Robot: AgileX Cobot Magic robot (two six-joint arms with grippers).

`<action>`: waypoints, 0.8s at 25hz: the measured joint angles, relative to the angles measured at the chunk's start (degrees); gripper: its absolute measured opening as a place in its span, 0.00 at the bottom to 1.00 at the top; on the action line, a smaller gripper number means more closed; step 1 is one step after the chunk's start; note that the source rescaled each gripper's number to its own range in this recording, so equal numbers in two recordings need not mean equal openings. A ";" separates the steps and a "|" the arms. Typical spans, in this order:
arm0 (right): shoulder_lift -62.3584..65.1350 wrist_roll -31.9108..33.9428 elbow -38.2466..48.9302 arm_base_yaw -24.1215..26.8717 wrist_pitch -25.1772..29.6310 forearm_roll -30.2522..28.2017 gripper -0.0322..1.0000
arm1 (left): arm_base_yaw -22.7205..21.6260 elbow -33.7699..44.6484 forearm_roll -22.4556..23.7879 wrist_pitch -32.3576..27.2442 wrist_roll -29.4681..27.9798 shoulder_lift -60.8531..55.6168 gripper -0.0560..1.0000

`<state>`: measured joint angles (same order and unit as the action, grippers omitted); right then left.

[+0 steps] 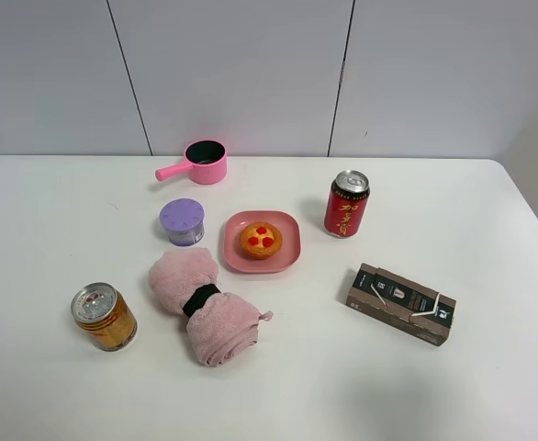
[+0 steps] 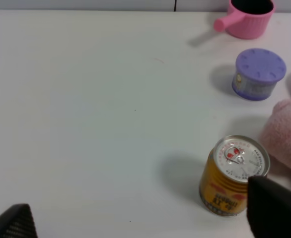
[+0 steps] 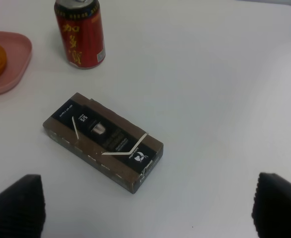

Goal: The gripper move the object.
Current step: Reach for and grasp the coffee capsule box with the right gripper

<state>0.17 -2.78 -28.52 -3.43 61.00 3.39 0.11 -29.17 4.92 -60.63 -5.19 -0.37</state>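
White table (image 3: 225,74), barely started tbh: carton (image 3: 103,141) sits ungrabbed just ahead of the right gripper (image 3: 146,206), jaws spread wide, whole move left

Bright, even, diffuse light from overhead; the white table (image 1: 49,230) looks flat, without harsh glare. Soft faint shadows hug the red can (image 1: 346,204) and gold can (image 1: 104,317). Fingertips (image 3: 16,206) of the right hand (image 3: 145,210) are dark, slightly blurred.

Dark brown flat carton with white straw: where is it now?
Exterior high view: the dark brown carton lies flat on the right side of the white table, nearer the camera than the red can.
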 joint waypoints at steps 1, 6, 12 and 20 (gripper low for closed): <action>0.00 0.00 0.00 0.00 0.00 0.00 0.56 | 0.00 0.00 0.00 0.00 0.00 0.00 1.00; 0.00 0.00 0.00 0.00 0.00 0.00 0.56 | 0.00 0.00 0.00 0.00 0.00 0.00 1.00; -1.05 0.00 0.00 0.00 0.00 0.00 0.56 | 0.00 0.00 0.00 0.00 0.00 0.00 1.00; -19.60 -1.89 -5.35 0.00 -0.59 0.05 0.56 | 0.00 0.00 0.00 0.00 0.05 0.00 1.00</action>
<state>-19.43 -4.67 -33.87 -3.43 60.42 3.44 0.11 -29.17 4.92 -60.63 -5.14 -0.37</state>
